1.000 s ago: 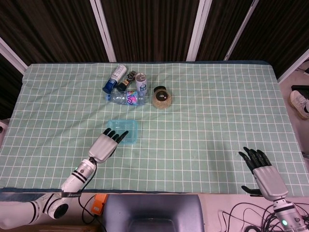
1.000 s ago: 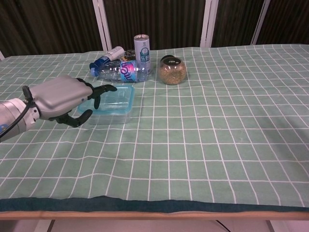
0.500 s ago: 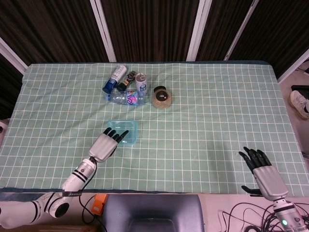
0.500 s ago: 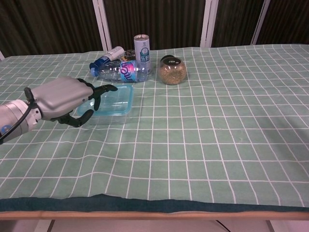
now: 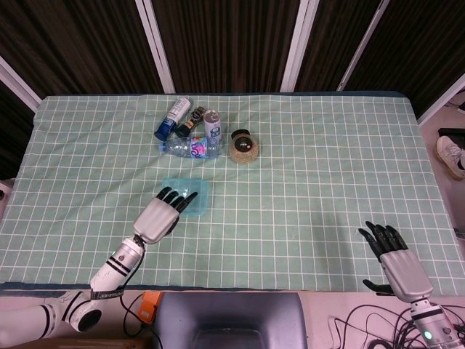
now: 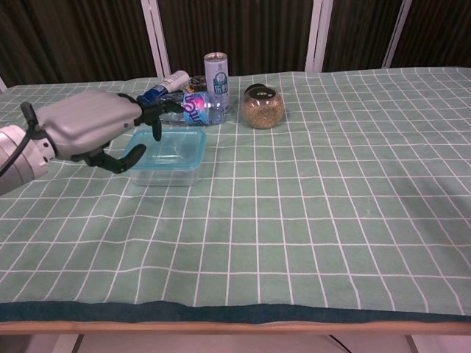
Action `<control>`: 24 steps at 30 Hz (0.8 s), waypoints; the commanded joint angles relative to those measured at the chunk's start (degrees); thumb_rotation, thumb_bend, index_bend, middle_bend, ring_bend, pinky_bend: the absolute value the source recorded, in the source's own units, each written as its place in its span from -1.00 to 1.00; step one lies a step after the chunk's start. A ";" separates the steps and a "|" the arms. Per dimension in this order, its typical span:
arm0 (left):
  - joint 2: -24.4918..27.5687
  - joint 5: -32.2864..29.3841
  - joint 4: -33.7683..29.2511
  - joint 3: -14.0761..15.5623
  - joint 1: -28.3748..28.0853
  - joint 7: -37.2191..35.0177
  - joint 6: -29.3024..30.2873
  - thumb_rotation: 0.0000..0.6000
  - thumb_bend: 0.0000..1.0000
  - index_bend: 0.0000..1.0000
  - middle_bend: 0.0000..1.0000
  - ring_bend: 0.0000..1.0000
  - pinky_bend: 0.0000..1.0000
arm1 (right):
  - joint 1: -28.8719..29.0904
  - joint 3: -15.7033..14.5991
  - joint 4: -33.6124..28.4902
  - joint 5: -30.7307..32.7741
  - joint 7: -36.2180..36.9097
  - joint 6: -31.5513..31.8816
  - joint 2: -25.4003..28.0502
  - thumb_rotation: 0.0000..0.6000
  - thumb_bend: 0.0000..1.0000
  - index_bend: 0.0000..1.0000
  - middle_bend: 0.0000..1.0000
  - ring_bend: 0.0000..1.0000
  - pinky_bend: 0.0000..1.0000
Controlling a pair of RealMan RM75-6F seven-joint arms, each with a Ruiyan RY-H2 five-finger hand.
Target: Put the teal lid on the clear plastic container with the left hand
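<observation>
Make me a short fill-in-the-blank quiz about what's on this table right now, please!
1. The hand nearest the clear container is the robot's ___ hand.
2. The water bottle lies on its ___.
3. The can stands ___.
4. The right hand holds ___.

Missing words: left; side; upright; nothing

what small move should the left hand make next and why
Probably draw back and away: the teal lid already seems to sit on the clear container, and the left hand hovers above its near-left edge, fingers spread, holding nothing. Whether the lid is pressed fully shut is unclear.
</observation>
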 commanded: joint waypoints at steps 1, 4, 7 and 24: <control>1.81 1.46 -2.50 -0.53 0.81 -0.95 2.30 1.00 0.19 -1.00 -0.47 -0.60 -0.60 | 0.02 -0.02 0.00 -0.11 0.09 0.03 0.04 1.00 -0.57 -1.00 -1.00 -1.00 -1.00; 6.33 3.28 -8.00 1.36 4.29 -2.23 6.52 1.00 0.06 -1.00 -0.68 -0.77 -0.64 | 0.04 -0.10 0.13 -0.33 0.47 0.09 0.22 1.00 -0.57 -1.00 -1.00 -1.00 -1.00; 11.56 6.98 -12.26 6.69 12.23 -7.12 15.45 1.00 -0.15 -1.00 -0.93 -0.97 -0.73 | -0.01 -0.22 0.30 -0.31 0.53 0.00 0.27 1.00 -0.57 -1.00 -1.00 -1.00 -1.00; 13.03 10.17 1.27 13.58 32.53 -27.37 32.29 1.00 -0.27 -1.00 -1.00 -1.00 -0.99 | -1.11 -0.89 -0.06 -1.06 -5.69 0.89 -2.13 1.00 -0.57 -1.00 -1.00 -1.00 -1.00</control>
